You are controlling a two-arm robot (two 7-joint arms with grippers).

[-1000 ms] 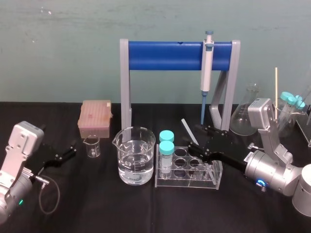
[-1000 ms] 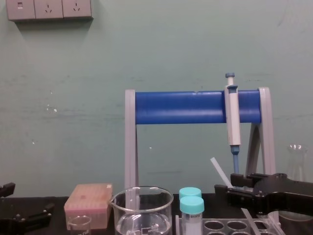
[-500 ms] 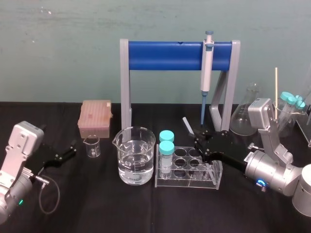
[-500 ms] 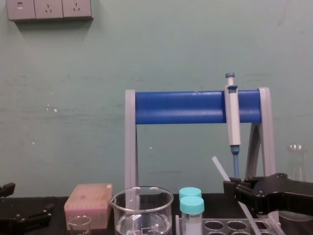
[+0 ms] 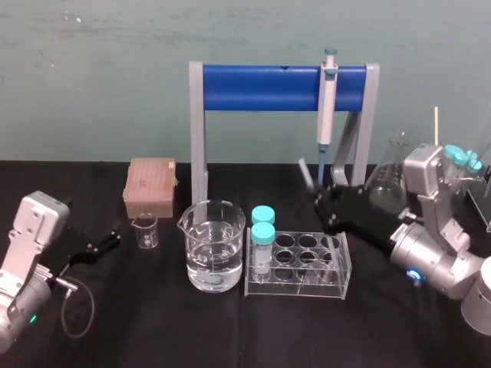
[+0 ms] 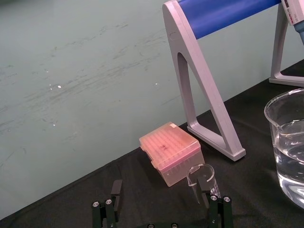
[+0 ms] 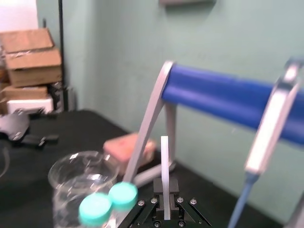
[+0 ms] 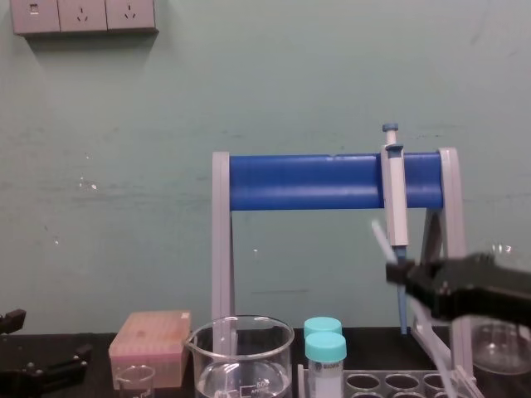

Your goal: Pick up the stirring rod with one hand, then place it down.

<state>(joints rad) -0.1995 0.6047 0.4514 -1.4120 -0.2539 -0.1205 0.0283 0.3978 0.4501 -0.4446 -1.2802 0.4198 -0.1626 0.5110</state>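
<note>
The stirring rod is a thin translucent white stick, tilted, partly lifted, its lower end still in the tube rack. My right gripper is shut on its middle, in front of the pipette's tip. The chest view shows the rod sticking up and left out of the right gripper, with its lower part slanting down to the right. In the right wrist view the rod stands between the gripper fingers. My left gripper rests open at the far left, near the small beaker.
A blue and grey stand carries a grey-and-blue pipette. In front of it stand a water-filled beaker and two teal-capped tubes in the rack. A pink tip box sits left, a glass flask right.
The right gripper closed on the rod, then rose and moved back toward the stand, lifting the rod partly out of the rack. The left arm stayed still.
</note>
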